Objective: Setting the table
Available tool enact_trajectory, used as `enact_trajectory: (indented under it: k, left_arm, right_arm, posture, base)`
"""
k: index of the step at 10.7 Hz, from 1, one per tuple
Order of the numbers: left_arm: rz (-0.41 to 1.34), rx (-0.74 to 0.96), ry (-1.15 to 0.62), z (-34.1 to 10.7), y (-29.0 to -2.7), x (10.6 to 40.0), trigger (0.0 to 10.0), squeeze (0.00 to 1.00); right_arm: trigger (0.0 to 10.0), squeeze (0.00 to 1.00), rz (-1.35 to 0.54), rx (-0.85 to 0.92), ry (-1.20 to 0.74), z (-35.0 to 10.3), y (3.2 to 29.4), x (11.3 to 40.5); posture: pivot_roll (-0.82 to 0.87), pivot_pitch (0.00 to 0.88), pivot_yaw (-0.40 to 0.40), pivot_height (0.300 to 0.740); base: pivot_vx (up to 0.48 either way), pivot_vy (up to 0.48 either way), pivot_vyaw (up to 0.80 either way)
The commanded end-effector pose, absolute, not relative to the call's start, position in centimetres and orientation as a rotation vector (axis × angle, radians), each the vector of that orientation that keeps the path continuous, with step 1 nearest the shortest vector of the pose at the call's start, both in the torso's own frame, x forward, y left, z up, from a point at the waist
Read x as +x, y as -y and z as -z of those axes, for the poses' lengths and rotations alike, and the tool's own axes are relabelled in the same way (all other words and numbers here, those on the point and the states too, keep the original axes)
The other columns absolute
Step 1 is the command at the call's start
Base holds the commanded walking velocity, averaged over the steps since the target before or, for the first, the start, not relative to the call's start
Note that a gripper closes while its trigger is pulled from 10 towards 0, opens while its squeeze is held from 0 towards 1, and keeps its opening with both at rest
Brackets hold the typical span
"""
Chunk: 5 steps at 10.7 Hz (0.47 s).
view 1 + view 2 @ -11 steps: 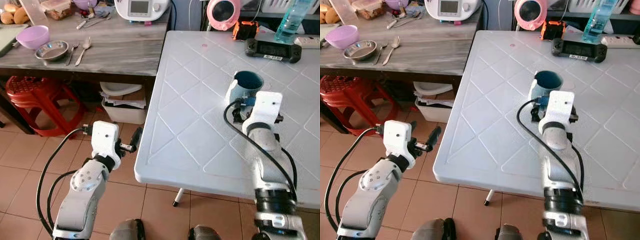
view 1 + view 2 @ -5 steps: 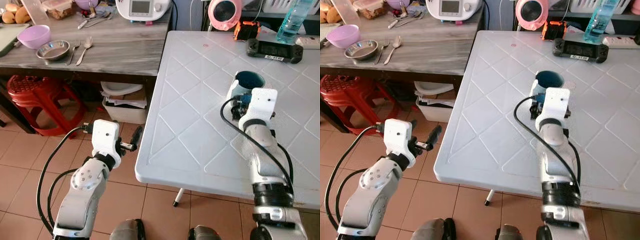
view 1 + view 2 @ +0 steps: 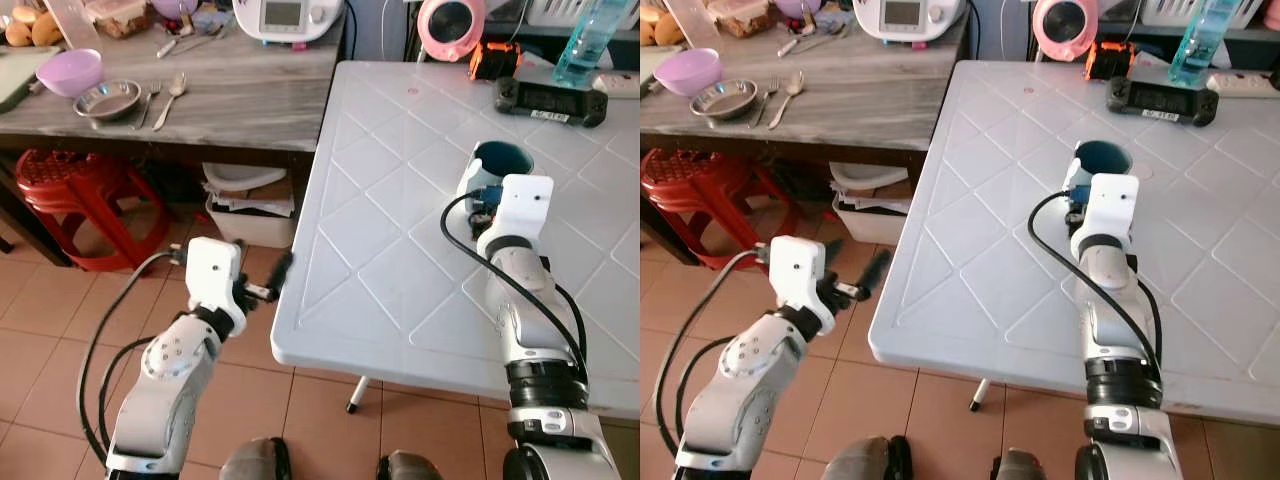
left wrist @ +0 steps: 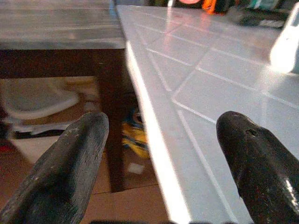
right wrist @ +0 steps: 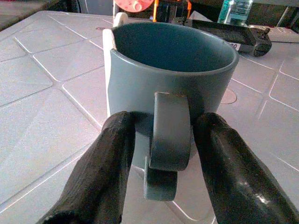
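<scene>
A blue mug (image 5: 170,88) stands upright on the white plastic table (image 3: 380,250), well in from the near edge and toward the right-hand side. The right gripper (image 5: 161,154) is right in front of it, its two black fingers (image 5: 100,172) set on either side of the mug's handle (image 5: 169,135). The fingers sit close beside the handle with a thin gap showing on each side, so the pincer looks released rather than clenched on it. From the head view the silver right arm (image 3: 525,300) reaches up over the near edge of the table to the mug.

The left gripper (image 4: 161,158) hangs off the table, just beside its near left corner, over the tiled floor (image 3: 40,330). Its fingers (image 4: 65,168) are spread wide apart and grasp nothing; the table's edge runs between them in the wrist view.

At the far edge of the white table lie a black controller (image 3: 545,97), an orange and black object (image 3: 493,60), and a clear water bottle (image 3: 590,35).

To the left stands a grey wooden table (image 3: 240,95). Near its left end are a purple bowl (image 3: 68,72), a small metal dish (image 3: 105,99), and a fork (image 3: 146,103) and spoon (image 3: 170,96) side by side. A white appliance (image 3: 285,18) sits at its far edge. Below it are a red stool (image 3: 70,190) and a white bin (image 3: 245,205).
</scene>
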<state>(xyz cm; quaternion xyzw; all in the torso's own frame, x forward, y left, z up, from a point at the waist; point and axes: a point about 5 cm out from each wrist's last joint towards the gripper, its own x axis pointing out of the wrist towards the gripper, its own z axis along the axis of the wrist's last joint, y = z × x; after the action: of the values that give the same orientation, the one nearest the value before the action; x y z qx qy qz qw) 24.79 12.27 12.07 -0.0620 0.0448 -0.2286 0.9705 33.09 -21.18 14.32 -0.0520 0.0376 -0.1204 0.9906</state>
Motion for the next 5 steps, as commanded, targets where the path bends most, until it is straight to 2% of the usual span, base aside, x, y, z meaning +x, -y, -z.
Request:
enact_trajectory:
  k: [1, 4, 5]
  left_arm:
    - [0.535, -0.164, -0.074, -12.6, -11.8, 24.3, 10.0, 0.0]
    - [0.638, -0.203, -0.047, -13.1, -11.0, 23.7, 10.0, 0.0]
    - [0.673, -0.221, -0.046, -13.0, -10.8, 23.6, 10.0, 0.0]
  right_arm:
    - [0.0, 0.0, 0.245, -0.096, -0.064, -14.6, 21.4, 33.3]
    - [0.0, 0.0, 0.245, -0.099, -0.063, -14.5, 21.6, 33.3]
    - [0.0, 0.0, 0.244, -0.097, -0.064, -14.4, 21.6, 33.2]
  posture:
    - [0.02, 0.083, 0.07, 0.74]
    - [0.01, 0.075, 0.067, 0.74]
    - [0.01, 0.042, 0.056, 0.74]
  base:
    - [0.0, 0.0, 0.0]
    - [0.0, 0.0, 0.0]
    - [0.0, 0.0, 0.0]
